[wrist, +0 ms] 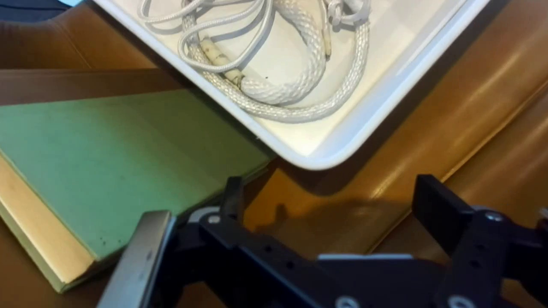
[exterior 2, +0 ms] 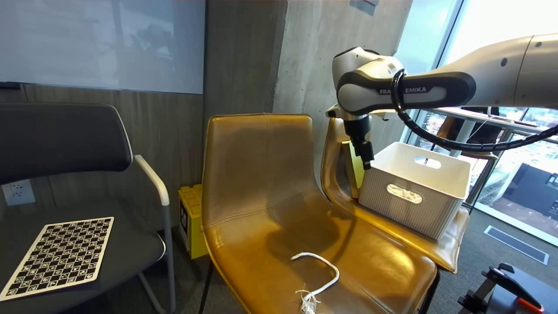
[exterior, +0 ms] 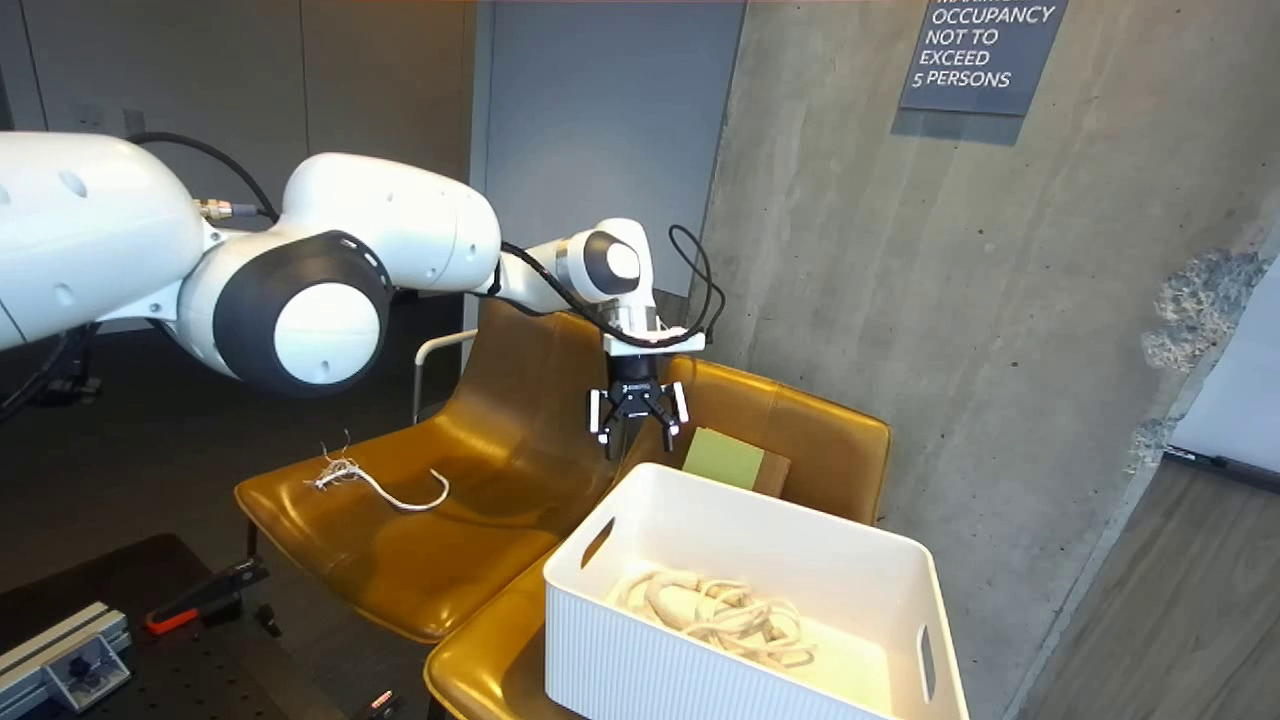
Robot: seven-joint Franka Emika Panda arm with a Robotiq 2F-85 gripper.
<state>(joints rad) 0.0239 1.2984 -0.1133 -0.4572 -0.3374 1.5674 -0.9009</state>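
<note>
In the wrist view, the white bin [wrist: 317, 161], holding ropes [wrist: 295, 114], is sitting at the gripper's [wrist: 329, 189] 12 o'clock and looking light and stiff, its 2 slots [exterior: 598, 543] likely offering the surest hold. The fingers [wrist: 436, 209] are standing wide, empty, seemingly touching nothing. A green book [wrist: 124, 162] is lying at 9 o'clock.

I have a clamp [exterior: 208, 595] at the edge of the bench [exterior: 235, 670]. Past that edge, one chair [exterior: 490, 660] carries a bin [exterior: 640, 660], with a rope coil [wrist: 274, 92] inside and a book [exterior: 722, 458] between bin and backrest [exterior: 840, 440]. My gripper [exterior: 640, 440] hangs near the bin's corner closest to the book. On the chair alongside [exterior: 430, 560], a short rope [exterior: 405, 507] lies toward the seat's front edge. In an exterior view I see a board [exterior 2: 61, 257] on a third chair [exterior 2: 135, 235], to the left.
</note>
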